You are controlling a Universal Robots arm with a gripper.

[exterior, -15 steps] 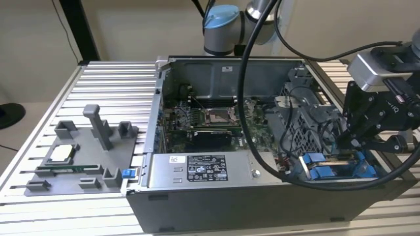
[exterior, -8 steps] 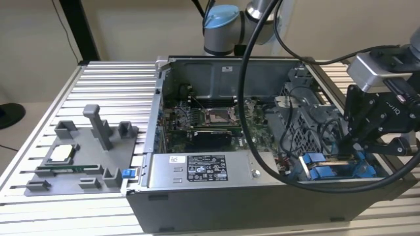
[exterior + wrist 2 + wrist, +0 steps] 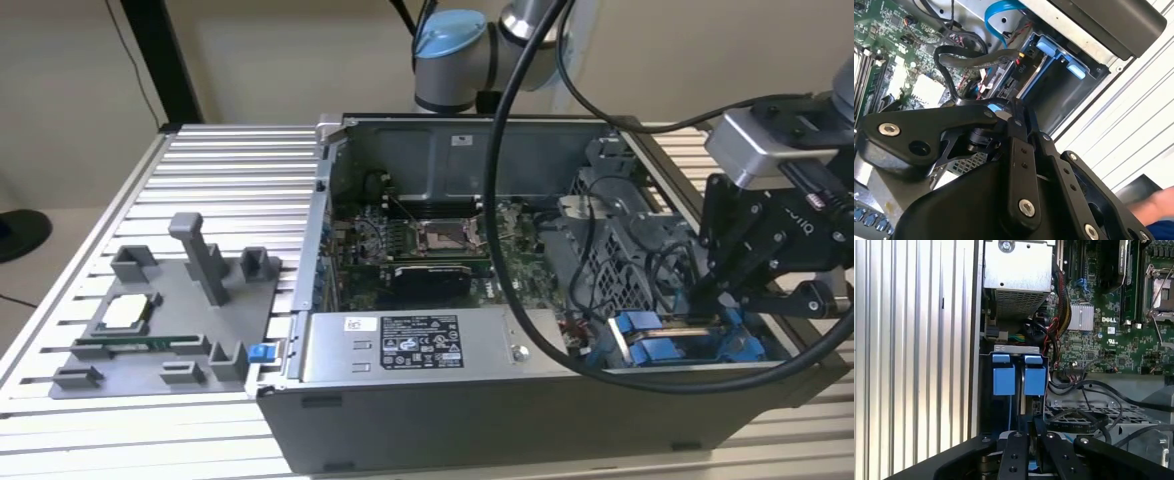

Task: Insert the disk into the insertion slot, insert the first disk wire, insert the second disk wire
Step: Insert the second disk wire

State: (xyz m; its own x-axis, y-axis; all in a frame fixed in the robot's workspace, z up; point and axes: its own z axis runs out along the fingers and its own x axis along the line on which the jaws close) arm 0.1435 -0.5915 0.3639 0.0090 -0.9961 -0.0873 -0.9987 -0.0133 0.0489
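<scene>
My gripper point(image 3: 701, 312) reaches down into the front right corner of the open computer case. Its black fingers point(image 3: 1015, 450) stand close together, shut on a blue-framed flat part that I take for the disk point(image 3: 1024, 405), seen edge-on. A bit of the blue carrier point(image 3: 995, 107) shows at the fingertips. The disk stands in the insertion slot point(image 3: 1000, 412), a grey metal bay whose blue tabs point(image 3: 1004, 380) lie just beyond the gripper point(image 3: 1030, 436). An empty bay point(image 3: 1064, 95) lies beside it. A blue flat cable point(image 3: 999, 12) and black cables point(image 3: 974, 55) hang loose near the bay.
The grey power-supply box point(image 3: 400, 345) with a white sticker lies at the case's front, and the motherboard point(image 3: 427, 240) behind it. A grey fixture point(image 3: 160, 320) with parts stands on the slatted table at the exterior view's left. A person's hand point(image 3: 1154, 210) is beside the case.
</scene>
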